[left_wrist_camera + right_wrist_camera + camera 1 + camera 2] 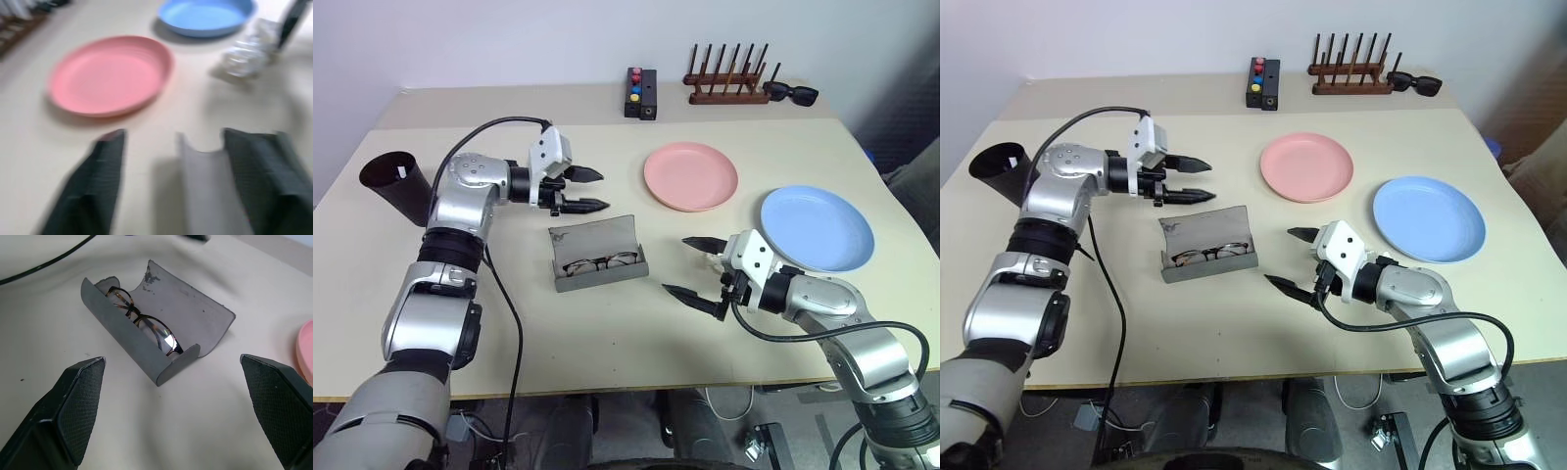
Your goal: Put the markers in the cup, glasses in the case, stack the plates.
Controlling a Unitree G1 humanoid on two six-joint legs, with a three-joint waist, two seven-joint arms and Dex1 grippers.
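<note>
The glasses are lying inside the open grey case, which is sitting near the middle of the surface with its long axis running across the robot's front and its lid standing up on the far side. The left tool is hovering just beyond and above the lid's left end, pointing toward the right, its fingers parted and empty. The right tool is waiting just to the right of the case, spread wide and holding nothing, and aiming at the case's near-right end. Judging from this, closing the lid suits the left tool, being the one beside it. The pink plate and the blue plate are resting apart farther right, and the cup is standing at the far left edge.
</note>
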